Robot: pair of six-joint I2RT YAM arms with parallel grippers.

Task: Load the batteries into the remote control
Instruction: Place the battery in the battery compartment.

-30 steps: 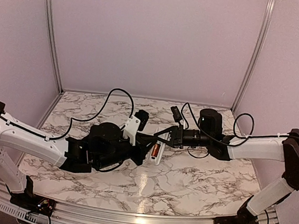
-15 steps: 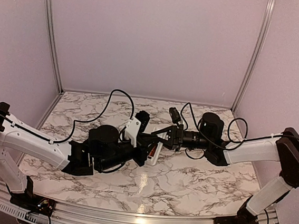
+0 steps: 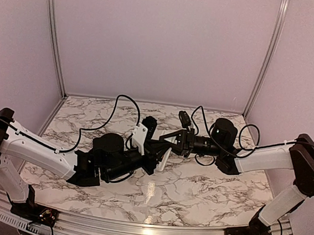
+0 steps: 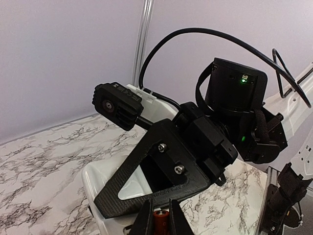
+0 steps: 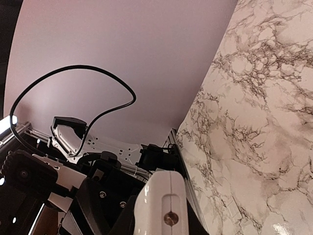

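nearest to me, the left arm extends from the near-left, and its left hand is pinched on one battery. in the left wrist view the orange body sits between the two fingertips, its long axis apparently running along the fingers and pointing forward. just beyond those fingertips, slightly left in that view, lies the remote control, white and raised at a tilt above the tabletop; i cannot tell whether its lower end rests on the marble. the right arm extends from the near-right, and the right hand is clamped across the remote control's body, one black finger lying over the side turned toward the left hand. in the overhead view the remote control's long axis runs roughly near to far, with the left hand touching or just beside its left flank and the right hand over its far end. the side facing the battery looks hollowed; i judge it to be the recess, partly covered by that finger. i cannot locate the second battery in any view. step in hand, as i judge it: seat the held battery. the controlling relation is alignment: the battery's long axis must lie parallel with the recess before the left hand, the nearer one, advances. risk: the covering finger may block entry.
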